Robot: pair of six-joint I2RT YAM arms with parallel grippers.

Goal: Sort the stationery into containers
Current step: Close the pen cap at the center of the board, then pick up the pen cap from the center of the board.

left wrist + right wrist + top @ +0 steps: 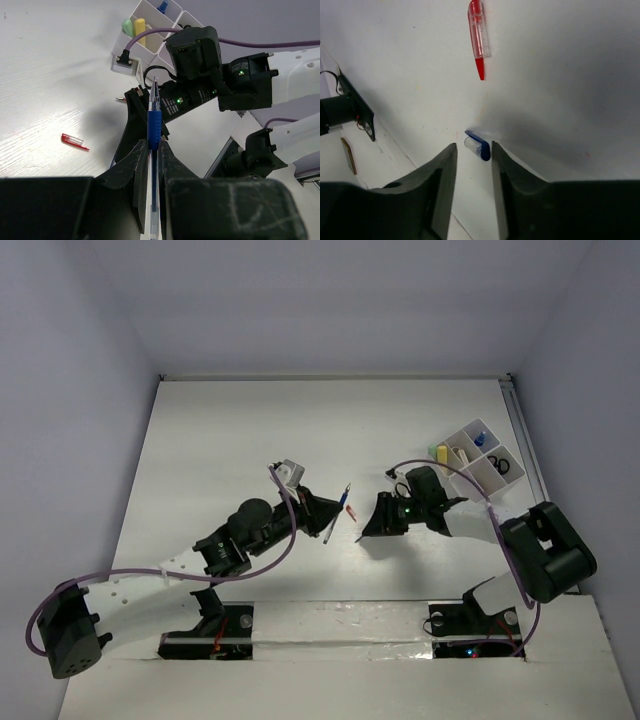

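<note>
Well: left gripper (pixel 152 148) clamped on blue pen (pixel 154 112) (lower barrel in view); right gripper (pixel 473 148) apart, straddling blue cap (pixel 478 146), contact unclear.

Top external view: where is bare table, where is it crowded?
Bare: the white table beyond left claw and right claw to back wall, and left of the left arm. Crowded: between the claws; around the white divided plastic tray.

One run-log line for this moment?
left claw: shut on blue pen | right claw: open around blue cap | red cap: loose on table
</note>
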